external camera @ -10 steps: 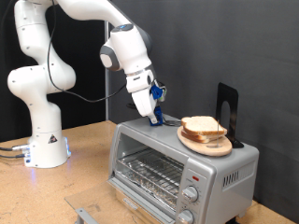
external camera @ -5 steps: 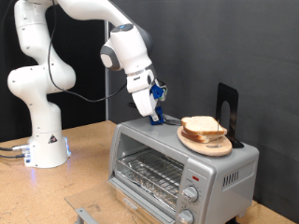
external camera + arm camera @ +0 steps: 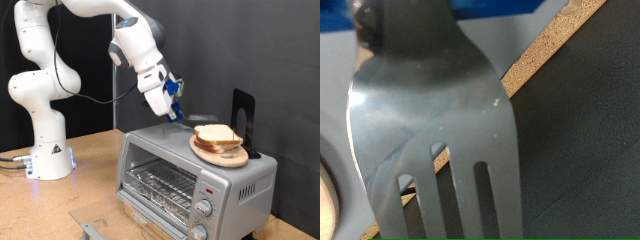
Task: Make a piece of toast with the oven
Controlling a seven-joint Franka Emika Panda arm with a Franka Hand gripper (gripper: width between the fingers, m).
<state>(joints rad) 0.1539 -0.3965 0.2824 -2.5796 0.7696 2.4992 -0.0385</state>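
Toast slice [image 3: 214,133], pale tan with darker crust, uppermost of a small pile of bread lying on a round wooden plate [image 3: 232,158]; the plate sits on the roof of the oven [image 3: 180,170], toward the exterior view's right. Oven: boxy silver-grey metal, standing on the wooden worktop [image 3: 95,190], glass door dropped open, wire rack [image 3: 160,184] visible inside, round knobs [image 3: 203,208] and a small red light [image 3: 207,189] on the front panel. Black bracket [image 3: 243,112]: upright, behind the plate on the oven roof. Robot arm: white, base at the exterior view's left, reaching over the oven. End effector [image 3: 172,101]: raised above the oven roof, just left of the bread pile in the exterior view, pinching a metal spatula [image 3: 196,118] whose slotted blade points toward the top slice; whether the blade touches the bread cannot be told. Wrist view: filled by the spatula [image 3: 440,120] blade, grey and slotted, over grey metal and a strip of worktop edge [image 3: 545,50].
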